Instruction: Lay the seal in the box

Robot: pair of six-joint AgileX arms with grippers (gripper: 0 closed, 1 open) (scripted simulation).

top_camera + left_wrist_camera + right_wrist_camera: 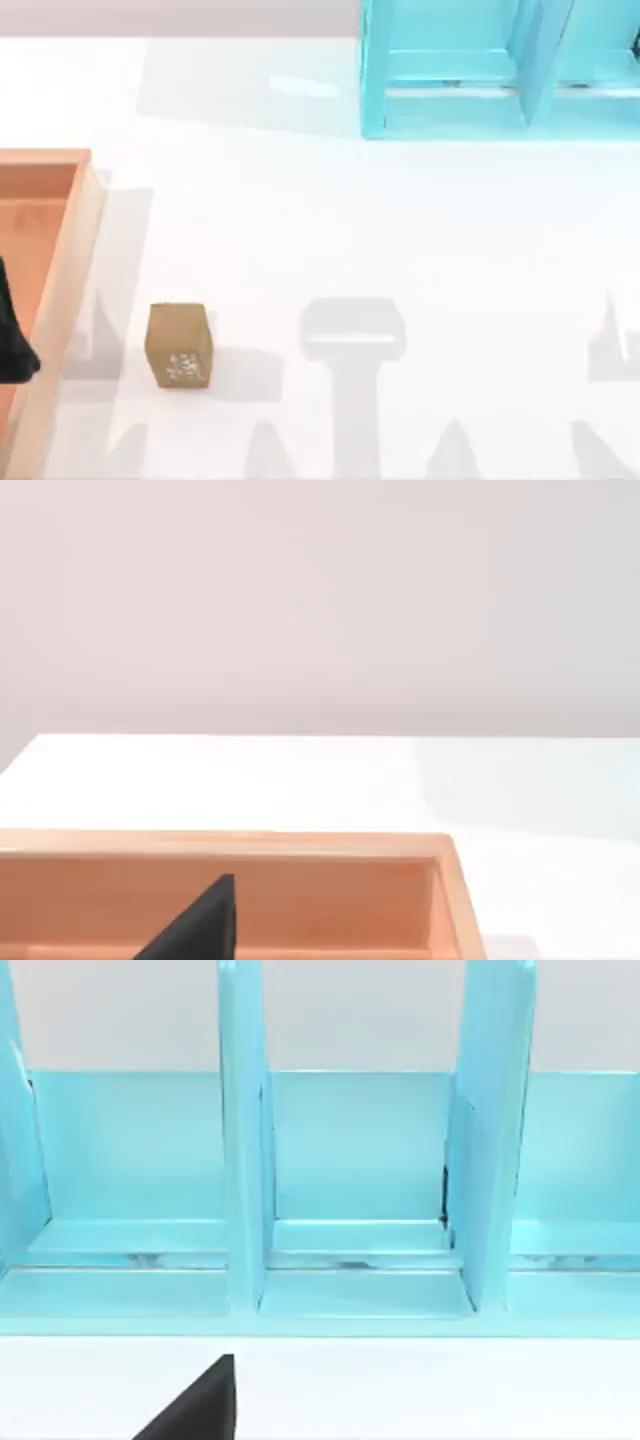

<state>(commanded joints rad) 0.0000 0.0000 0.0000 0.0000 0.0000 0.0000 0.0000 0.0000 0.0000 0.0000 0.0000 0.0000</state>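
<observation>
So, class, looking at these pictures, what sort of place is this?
Probably a rendered practice tabletop, not a real room: a plain white table holding just a wooden box, a small stamp block and a turquoise shelf unit.

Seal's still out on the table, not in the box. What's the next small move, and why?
Probably move the left gripper off the box toward the seal. The seal stands on the white table, just right of the box's rim and apart from it, untouched. The left gripper hangs over the box's near edge, the closer of the two; the right wrist view faces the turquoise shelf.
</observation>
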